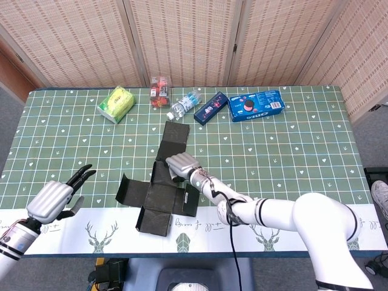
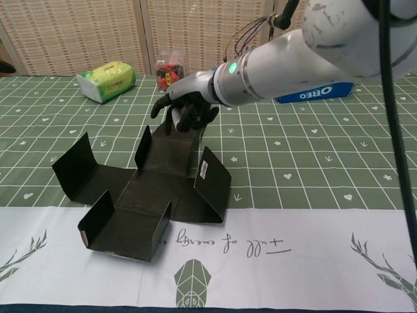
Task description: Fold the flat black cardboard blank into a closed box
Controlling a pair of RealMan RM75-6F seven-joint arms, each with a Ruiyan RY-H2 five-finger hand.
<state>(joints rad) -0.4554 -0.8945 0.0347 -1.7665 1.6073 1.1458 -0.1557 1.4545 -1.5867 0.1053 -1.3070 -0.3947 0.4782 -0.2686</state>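
From the head view, the flat black cardboard blank (image 1: 162, 185) lies partly folded near the front middle of the green patterned worktop (image 1: 291, 145), the right hand (image 1: 180, 163) curled over its far panels (contact unclear), the left hand (image 1: 53, 199) empty, fingers apart, near left. In the chest view the right hand (image 2: 182, 107) shows curled fingers (image 2: 163, 104) holding nothing, over the blank (image 2: 146, 189) with side flaps upright.
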